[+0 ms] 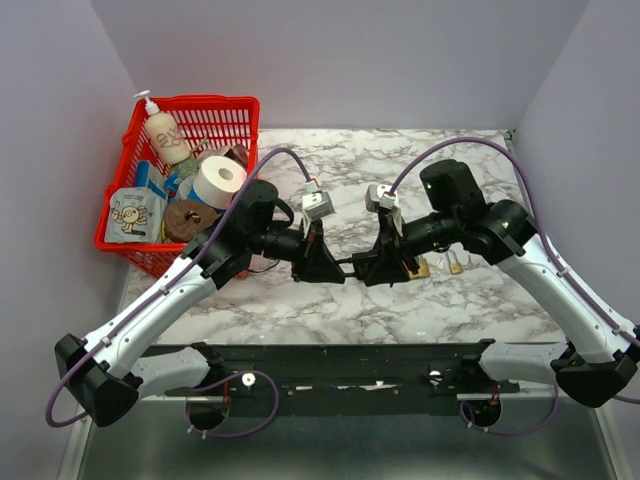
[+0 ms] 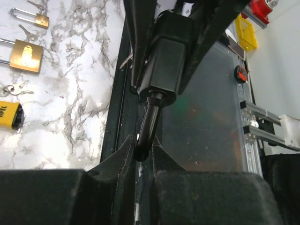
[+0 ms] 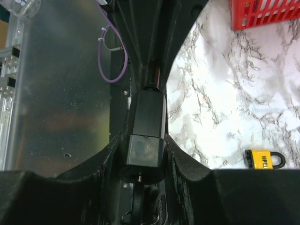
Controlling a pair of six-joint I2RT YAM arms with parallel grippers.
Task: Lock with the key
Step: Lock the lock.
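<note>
A black padlock (image 1: 350, 263) hangs in the air between my two grippers, over the marble table's near part. My left gripper (image 1: 322, 262) is shut on its black shackle (image 2: 149, 126), fingertips pinching the bar's end. The lock body (image 2: 161, 61) lies beyond, inside the other gripper. My right gripper (image 1: 382, 266) is shut on the lock body (image 3: 146, 136), one finger on each side. A key with a ring (image 3: 143, 199) sticks out of the body's near end, partly hidden in shadow.
A red basket (image 1: 235, 105) with bottles, a tape roll and packets stands at the back left. Brass padlocks (image 2: 26, 55) (image 2: 30, 18), a yellow padlock (image 2: 10, 115) and loose keys (image 2: 14, 89) lie on the marble. The black rail (image 1: 350, 375) runs along the near edge.
</note>
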